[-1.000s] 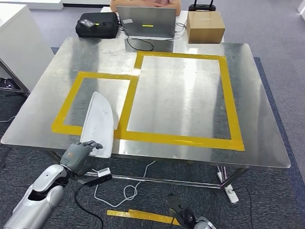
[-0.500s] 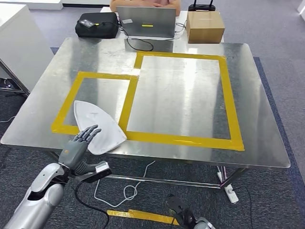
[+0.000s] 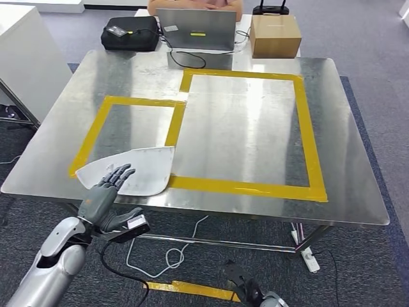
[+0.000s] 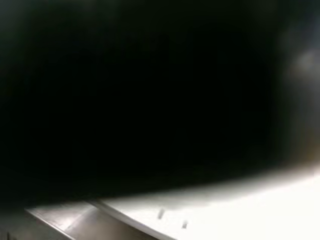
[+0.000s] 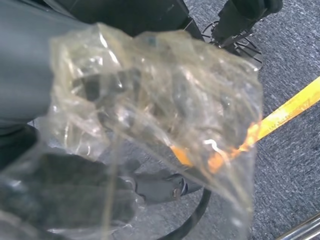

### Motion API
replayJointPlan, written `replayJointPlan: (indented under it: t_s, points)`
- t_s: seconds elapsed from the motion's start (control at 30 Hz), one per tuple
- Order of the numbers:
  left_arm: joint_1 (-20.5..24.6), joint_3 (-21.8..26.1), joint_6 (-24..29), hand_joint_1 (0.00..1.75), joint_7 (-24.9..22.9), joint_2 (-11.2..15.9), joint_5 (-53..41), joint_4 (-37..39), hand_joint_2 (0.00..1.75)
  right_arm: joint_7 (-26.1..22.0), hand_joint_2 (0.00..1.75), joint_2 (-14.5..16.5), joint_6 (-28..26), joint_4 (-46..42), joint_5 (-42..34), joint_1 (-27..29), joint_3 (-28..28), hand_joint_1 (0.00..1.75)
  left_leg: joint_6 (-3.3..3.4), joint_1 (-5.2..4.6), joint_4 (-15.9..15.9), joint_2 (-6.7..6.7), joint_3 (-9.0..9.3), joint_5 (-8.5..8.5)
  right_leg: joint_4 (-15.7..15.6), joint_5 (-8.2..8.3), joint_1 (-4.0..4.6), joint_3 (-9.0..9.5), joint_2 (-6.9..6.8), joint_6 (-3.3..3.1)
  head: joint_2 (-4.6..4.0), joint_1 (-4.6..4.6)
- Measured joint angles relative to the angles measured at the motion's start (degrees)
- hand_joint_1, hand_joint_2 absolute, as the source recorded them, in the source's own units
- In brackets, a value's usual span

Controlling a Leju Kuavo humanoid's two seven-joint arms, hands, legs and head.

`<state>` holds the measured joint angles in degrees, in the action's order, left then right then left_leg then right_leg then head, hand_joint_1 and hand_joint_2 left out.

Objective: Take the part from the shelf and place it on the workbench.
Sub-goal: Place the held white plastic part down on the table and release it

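The white curved part (image 3: 130,170) lies flat on the steel workbench (image 3: 347,185), at its front left, across the near side of the smaller yellow tape rectangle (image 3: 101,121). My left hand (image 3: 103,198) is at the table's front edge. Its fingers are spread over the part's near edge and its thumb hangs below the table edge, gripping nothing. The left wrist view is mostly dark, with a bright white surface (image 4: 245,210) close by. My right hand (image 3: 243,284) hangs low near the floor. In the right wrist view it (image 5: 75,195) is blurred behind clear film.
At the far edge stand a laptop (image 3: 197,29), a black bag (image 3: 130,33) and a cardboard box (image 3: 275,35), with a person (image 3: 193,5) behind them. A white cabinet (image 3: 26,61) is on the left. Cables (image 3: 169,256) and a power strip (image 3: 311,259) lie under the table.
The part turned from pointing away from me to lying crosswise along the front edge. My left hand's fingers opened off it and stayed at the table edge.
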<state>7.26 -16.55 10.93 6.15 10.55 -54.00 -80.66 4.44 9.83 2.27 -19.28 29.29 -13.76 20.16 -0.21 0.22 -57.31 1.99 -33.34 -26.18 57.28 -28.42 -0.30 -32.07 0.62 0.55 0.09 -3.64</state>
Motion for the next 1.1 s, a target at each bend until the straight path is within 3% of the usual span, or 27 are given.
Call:
replayJointPlan:
  t_s: [0.17, 0.27, 0.33, 0.43, 0.47, 0.5, 0.53, 0.63, 0.7, 0.8, 0.87, 0.93, 0.97, 1.0, 1.03, 1.1]
  points:
    - [-0.04, 0.14, -0.74, 0.0, -0.43, -0.08, 0.82, -0.72, 0.0, 0.37, 0.0, 0.0, -0.13, 0.0, 0.02, 0.09, 0.02, 0.0, 0.51, -0.13, -0.46, 0.0, -0.15, -0.25, -0.05, 0.04, -0.15, 0.05, 0.01, 0.38, 0.0, 0.0]
    - [-0.07, 0.39, -0.87, 0.0, -0.49, -0.2, 1.45, -1.35, 0.0, 0.57, 0.0, -0.03, -0.28, -0.01, 0.02, 0.11, 0.02, 0.0, 1.19, -0.07, 0.01, -0.12, -0.08, 0.34, -0.13, 0.11, -0.23, -0.03, 0.04, 1.03, 0.0, 0.01]
    - [-0.1, 0.56, -0.87, 0.0, -0.49, -0.38, 1.98, -1.78, 0.0, 0.62, 0.0, -0.1, -0.37, -0.02, 0.03, 0.1, 0.02, 0.0, 1.62, 0.23, 0.99, -0.39, 0.06, 1.07, 2.12, -2.02, -0.17, -1.17, 0.0, 1.45, 0.0, 0.2]
    - [-0.47, 0.94, -0.86, 0.0, -0.49, -0.67, 2.97, -2.04, 0.0, 0.74, 0.0, -0.36, -0.46, -0.02, 0.04, 0.29, 0.02, 0.0, 1.76, 0.35, 1.34, -0.68, -0.27, 1.47, 12.46, -7.82, -0.32, -5.43, -0.11, 1.9, 0.0, 0.5]
    - [-0.65, 1.08, -0.86, 0.0, -0.46, -0.72, 3.29, -2.06, 0.0, 0.78, 0.0, -0.5, -0.52, -0.02, 0.04, 0.47, 0.02, 0.0, 1.68, 0.37, 1.31, -0.72, -0.42, 1.55, 15.09, -8.62, -0.37, -6.42, -0.14, 2.02, 0.0, 0.51]
    - [-0.87, 1.22, -0.86, 0.0, -0.4, -0.76, 3.68, -2.1, 0.0, 0.76, 0.0, -0.67, -0.66, -0.03, 0.05, 0.7, 0.02, 0.0, 1.57, 0.42, 1.27, -0.75, -0.55, 1.64, 15.68, -8.22, -0.42, -6.44, -0.17, 2.11, 0.0, 0.5]
    - [-1.13, 1.32, -0.85, 0.0, -0.31, -0.78, 3.99, -2.17, 0.0, 0.66, 0.0, -0.85, -0.86, -0.05, 0.07, 0.91, 0.02, 0.0, 1.44, 0.5, 1.19, -0.74, -0.66, 1.73, 13.94, -6.8, -0.5, -5.31, -0.19, 2.2, 0.0, 0.51]
    - [-1.96, 1.75, -0.7, 0.0, 0.12, -0.77, 4.66, -2.76, 0.0, 0.17, 0.0, -1.33, -1.39, -0.17, 0.1, 1.27, 0.01, 0.0, 0.66, 0.57, 0.6, -0.64, -1.24, 1.89, 3.05, -2.28, -0.84, 0.93, 0.11, 2.45, 0.0, 0.54]
    - [-2.26, 2.2, -0.55, 0.0, 0.34, -0.78, 4.84, -3.24, 0.0, -0.08, 0.0, -1.52, -1.55, -0.24, 0.09, 1.48, 0.0, 0.0, -0.12, 0.36, 0.13, -0.48, -1.8, 2.25, 0.31, -1.9, -0.87, 2.36, 0.42, 2.14, 0.0, 0.56]
    - [-2.7, 2.7, -0.44, 0.0, 0.51, -0.77, 4.99, -3.57, 0.0, -0.18, 0.0, -1.67, -1.67, -0.33, 0.08, 1.96, 0.01, 0.0, -0.99, 0.44, -0.48, -0.56, -2.45, 2.12, 0.44, -1.24, -0.81, 1.64, 0.26, 0.76, 0.0, 0.55]
    - [-2.89, 2.9, -0.37, 0.0, 0.54, -0.74, 5.1, -3.63, 0.0, -0.19, 0.0, -1.73, -1.7, -0.44, 0.08, 2.06, 0.0, 0.0, -1.38, 0.54, -4.27, -1.12, -3.89, -1.53, 0.36, -0.5, -0.8, 0.82, -0.05, -0.41, 0.0, 0.44]
    - [-2.96, 2.95, -0.32, 0.0, 0.54, -0.75, 5.2, -3.64, 0.0, -0.19, 0.0, -1.81, -1.73, -0.52, 0.08, 2.12, -0.01, 0.0, -1.62, 0.54, -11.74, -1.45, -6.18, -6.59, 0.39, 0.27, -0.49, -0.23, -0.39, -1.12, 0.0, 0.38]
    - [-3.03, 2.96, -0.31, 0.0, 0.54, -0.75, 5.23, -3.64, 0.0, -0.19, 0.0, -1.86, -1.73, -0.54, 0.08, 2.17, -0.01, 0.0, -1.61, 0.53, -14.94, -1.47, -6.92, -8.12, 0.41, 0.67, -0.27, -0.77, -0.56, -1.3, 0.0, 0.37]
    - [-3.1, 2.97, -0.31, 0.0, 0.54, -0.75, 5.26, -3.64, 0.0, -0.19, 0.0, -1.91, -1.74, -0.55, 0.08, 2.24, -0.01, 0.0, -1.46, 0.51, -16.6, -1.48, -6.87, -8.51, 0.42, 1.1, -0.01, -1.35, -0.72, -1.41, 0.0, 0.38]
    - [-3.17, 2.98, -0.31, 0.0, 0.54, -0.75, 5.27, -3.64, 0.0, -0.18, 0.0, -1.95, -1.77, -0.56, 0.08, 2.28, -0.01, 0.0, -1.17, 0.43, -16.38, -1.48, -5.94, -7.89, 0.43, 1.52, 0.29, -1.91, -0.83, -1.48, 0.0, 0.39]
    - [-3.23, 3.06, -0.31, 0.0, 0.54, -0.75, 5.28, -3.68, 0.0, -0.17, 0.0, -1.99, -1.86, -0.61, 0.04, 2.32, -0.01, 0.0, 0.0, -0.02, -10.15, -1.5, -1.1, -5.06, 0.44, 2.38, 0.84, -2.87, -0.93, -1.52, 0.0, 0.4]
